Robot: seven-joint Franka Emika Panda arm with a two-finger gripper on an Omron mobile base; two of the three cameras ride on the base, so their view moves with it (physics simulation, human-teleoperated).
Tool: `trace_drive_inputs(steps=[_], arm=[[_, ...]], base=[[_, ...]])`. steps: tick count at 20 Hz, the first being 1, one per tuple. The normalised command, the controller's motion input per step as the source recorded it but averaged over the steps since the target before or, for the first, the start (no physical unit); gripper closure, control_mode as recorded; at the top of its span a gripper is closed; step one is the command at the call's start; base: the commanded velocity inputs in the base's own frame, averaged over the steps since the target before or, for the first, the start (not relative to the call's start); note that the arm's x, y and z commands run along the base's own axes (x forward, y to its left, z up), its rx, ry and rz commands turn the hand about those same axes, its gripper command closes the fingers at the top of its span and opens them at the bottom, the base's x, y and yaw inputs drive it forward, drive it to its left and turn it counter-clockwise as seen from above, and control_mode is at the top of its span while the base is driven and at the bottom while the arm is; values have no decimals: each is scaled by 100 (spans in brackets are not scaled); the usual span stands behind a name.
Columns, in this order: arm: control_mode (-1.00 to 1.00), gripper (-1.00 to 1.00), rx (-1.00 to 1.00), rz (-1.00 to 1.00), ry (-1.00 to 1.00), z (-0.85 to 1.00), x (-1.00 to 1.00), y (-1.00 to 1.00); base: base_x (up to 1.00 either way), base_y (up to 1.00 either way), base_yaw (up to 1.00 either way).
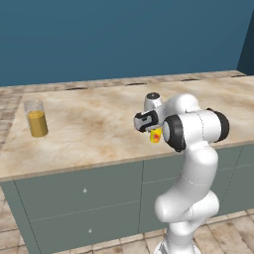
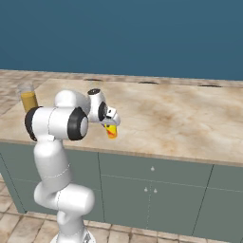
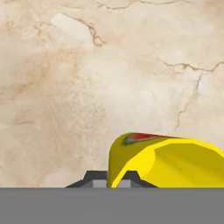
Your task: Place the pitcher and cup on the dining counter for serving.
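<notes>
Beige, marble-patterned stone ran the length of the dining counter (image 1: 109, 129), a long countertop set over grey-green drawer cabinets (image 1: 84, 203) against a dark blue wall (image 1: 124, 34). The white Franka Panda arm (image 1: 191, 163), jointed in dark bands, rose before the cabinets and bent its hand over the counter's front part. Near the counter's left end stood the clear cylindrical pitcher (image 1: 36, 118), upright and partly filled with orange-yellow liquid, well apart from the arm. The two-finger gripper (image 3: 111, 178) had its dark fingertips pinched on the rim of the small bright yellow cup (image 3: 168, 162), a tumbler with a red-orange splash mark on its side. In the base views the cup hung tilted beneath the hand, over the marble near the front edge. No brand, label or lettering could be read on any item.
</notes>
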Motion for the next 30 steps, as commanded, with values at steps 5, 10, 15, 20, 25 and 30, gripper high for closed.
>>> trace_drive_inputs(steps=[5,10,15,20,25,30], arm=[[-100,100,0,0,0,-31,0,0],[-100,100,0,0,-1,-19,0,0],[-100,100,0,0,0,-3,11,0],[-100,100,0,0,0,5,8,0],[-100,-100,0,0,0,5,0,-3],[-100,-100,0,0,2,4,1,0]], base=[[0,0,0],[0,0,0],[0,0,0],[0,0,0],[0,0,0],[0,0,0]])
